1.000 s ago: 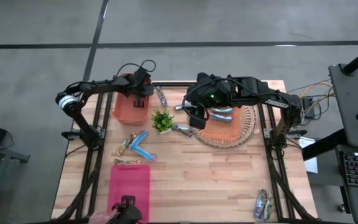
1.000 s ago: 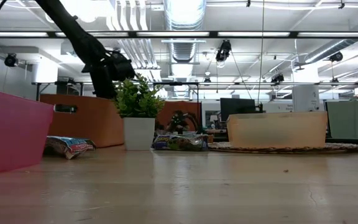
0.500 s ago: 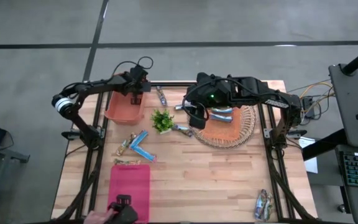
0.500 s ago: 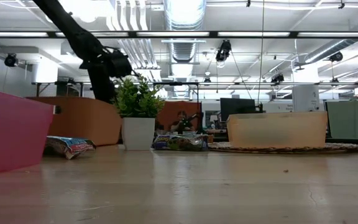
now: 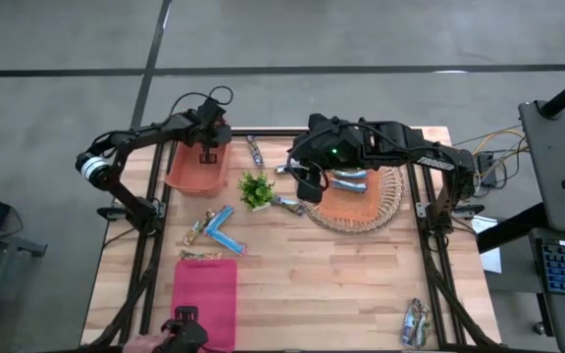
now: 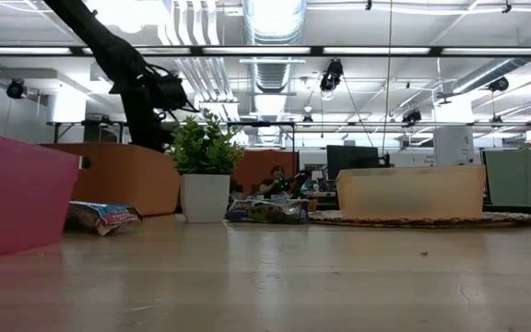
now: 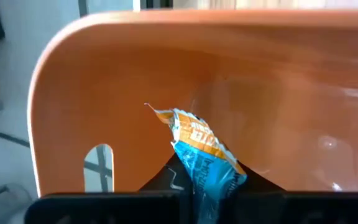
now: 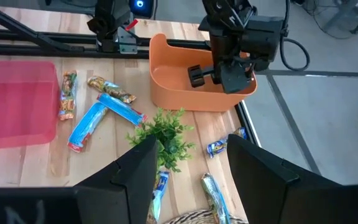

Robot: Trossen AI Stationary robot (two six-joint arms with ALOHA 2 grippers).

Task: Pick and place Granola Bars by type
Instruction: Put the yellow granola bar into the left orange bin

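My left gripper [image 5: 207, 149] reaches down into the orange bin [image 5: 189, 172] at the table's far left and is shut on a blue-and-orange granola bar [image 7: 199, 149]. My right gripper [image 5: 307, 182] hangs open above the table beside the small green plant [image 5: 255, 188], touching nothing. Two bright blue bars [image 5: 220, 227] lie flat on the wood in front of the plant, with tan-brown ones [image 5: 200, 256] beside them. A silver-blue bar [image 5: 253, 152] lies near the far edge. Another [image 5: 349, 180] lies in the tan bin on the wicker tray. My left gripper pinches the granola bar by one end [image 7: 209, 182] between its two fingers [image 7: 165, 179]. The bar's other end, with its crimped seam [image 7: 166, 115], sticks out past the fingertips. The bar is lifted clear inside the orange bin, near the end wall with the handle slot [image 7: 97, 168].
A pink bin [image 5: 204, 294] stands at the near left. The wicker tray [image 5: 385, 196] holds a tan bin at the far right. A wrapped pack [image 5: 415, 322] lies at the near right corner. A person's hand with a dark device [image 5: 179, 333] shows at the near edge.
My left gripper has moved a little toward the table's left edge over the orange bin, still shut on the bar. The orange bin has shifted slightly toward the left edge. The hand at the near edge has drifted left.
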